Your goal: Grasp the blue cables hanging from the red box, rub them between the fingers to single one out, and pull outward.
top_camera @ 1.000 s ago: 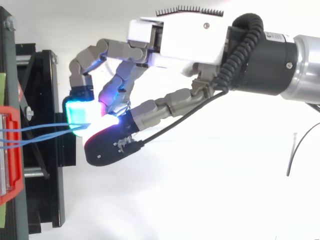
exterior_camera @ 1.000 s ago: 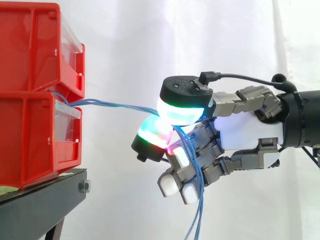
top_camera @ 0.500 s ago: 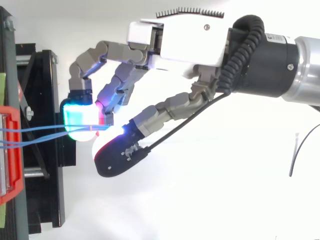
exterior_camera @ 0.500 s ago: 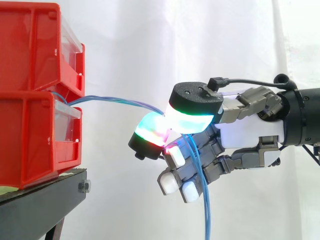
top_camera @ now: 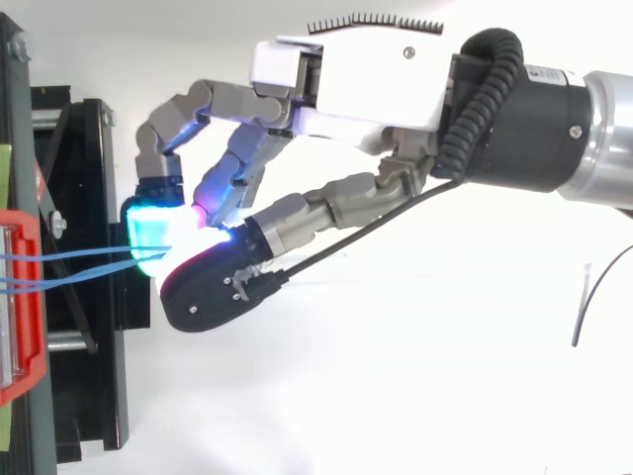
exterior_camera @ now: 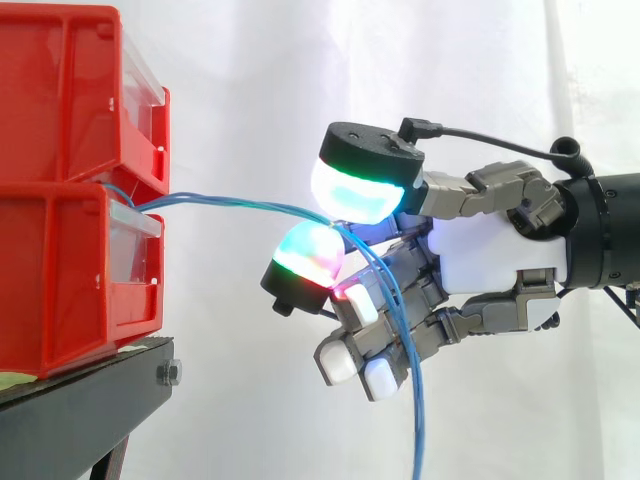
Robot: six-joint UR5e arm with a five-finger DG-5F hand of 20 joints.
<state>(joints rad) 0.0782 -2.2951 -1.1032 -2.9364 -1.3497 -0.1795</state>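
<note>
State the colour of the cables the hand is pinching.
The cables are blue, clearest in the side view.

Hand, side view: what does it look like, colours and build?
The hand has a white palm shell, grey metal finger links and thick pads, the larger black-backed, glowing cyan and green; a small tip glows red. Behind it come a black cylindrical wrist and a silver arm section.

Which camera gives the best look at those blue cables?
The side view. There the cables run from the red bin to the hand, whose glowing pads pinch them, then hang down below it. The top view shows a short stretch between bin and pads; the rest is hidden under the hand.
</note>
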